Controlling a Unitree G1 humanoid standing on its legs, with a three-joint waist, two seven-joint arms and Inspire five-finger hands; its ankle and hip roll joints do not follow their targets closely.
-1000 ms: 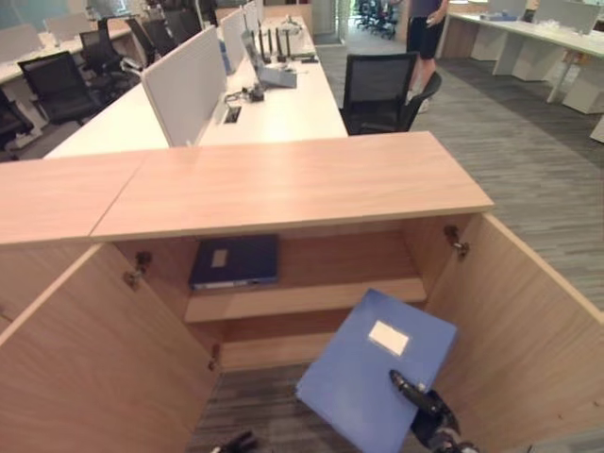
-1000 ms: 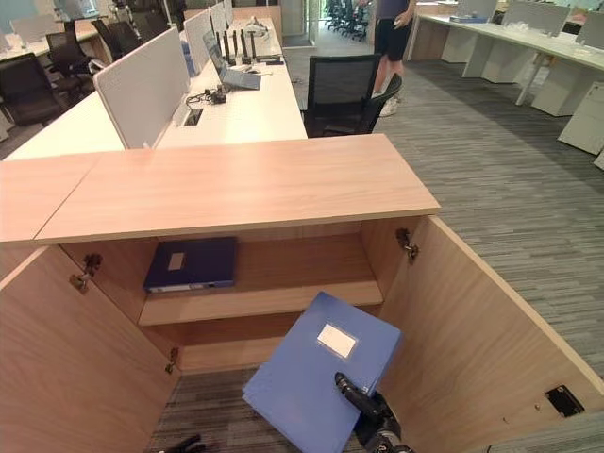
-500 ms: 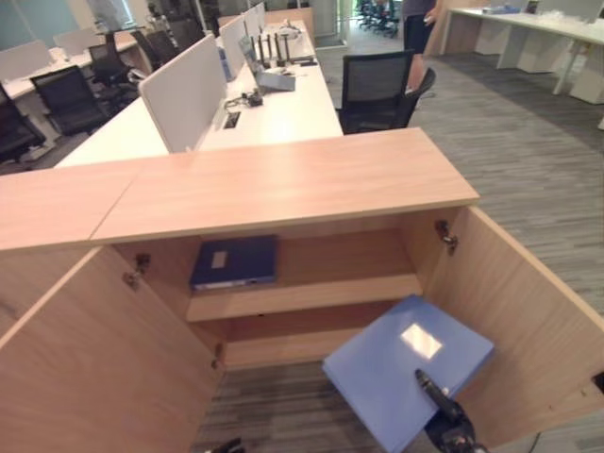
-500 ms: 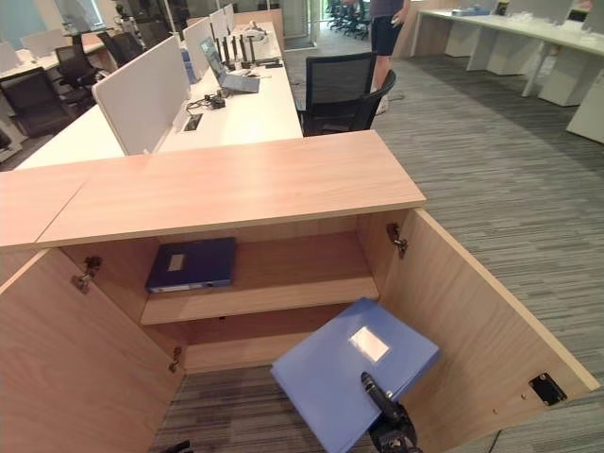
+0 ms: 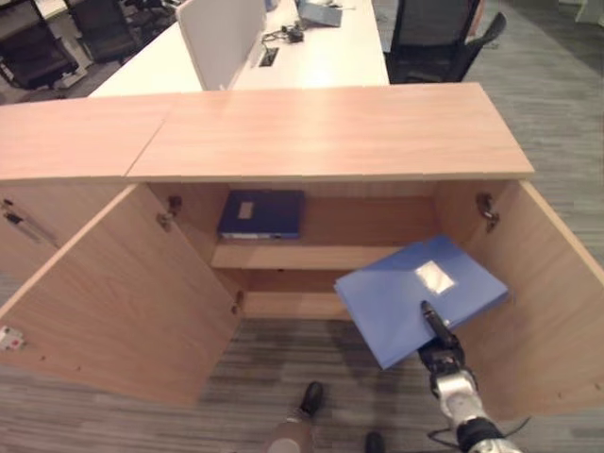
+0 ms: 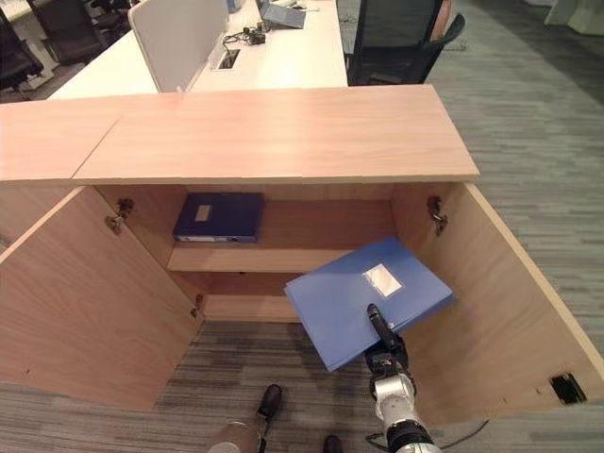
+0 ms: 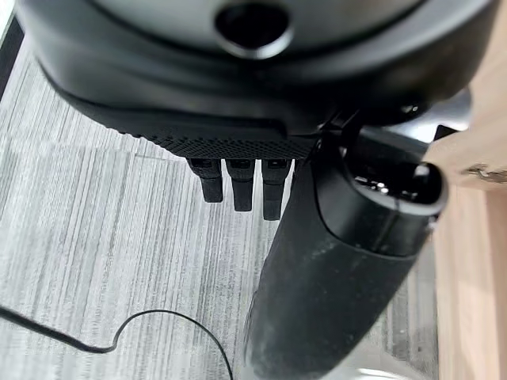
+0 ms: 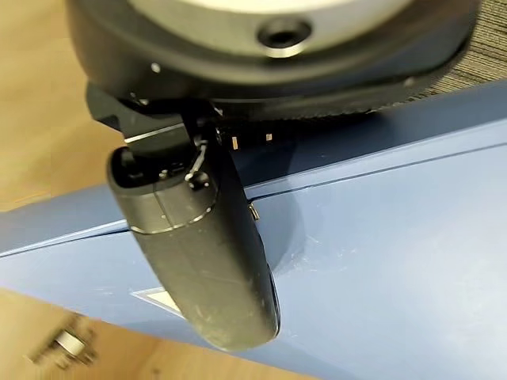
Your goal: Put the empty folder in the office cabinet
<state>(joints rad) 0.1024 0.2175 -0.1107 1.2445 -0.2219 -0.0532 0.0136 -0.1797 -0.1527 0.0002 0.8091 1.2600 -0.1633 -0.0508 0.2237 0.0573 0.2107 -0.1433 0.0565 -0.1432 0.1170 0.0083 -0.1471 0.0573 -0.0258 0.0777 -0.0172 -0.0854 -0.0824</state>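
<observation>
Carry-in step under way. The right hand (image 6: 385, 347) pinched the light blue folder (image 6: 363, 294) at its near edge, thumb laid flat across the top cover in the right wrist view, fingers under and out of sight. Folder was held roughly level, tilted a little, in front of the open office cabinet (image 6: 274, 132), at about 4 o'clock from the shelf (image 6: 255, 259) and just outside the opening.

The left hand (image 7: 242, 178) hung low over the carpet, fingers relaxed, holding nothing.

Judged next: push the folder forward toward 12 o'clock and settle it on a shelf level, then let go.

Room and edges:
- A dark blue folder (image 6: 219, 216) already lay on the shelf at its 9 o'clock end; the 3 o'clock half looked free.
- Folder's far corner was close to the shelf's front lip; it would need lifting over, or dropping beneath to the lower bay.
- Right door (image 6: 500, 311) stood open just beside the folder at 3 o'clock; little side margin there.
- Left door (image 6: 90, 302) was well apart.
</observation>
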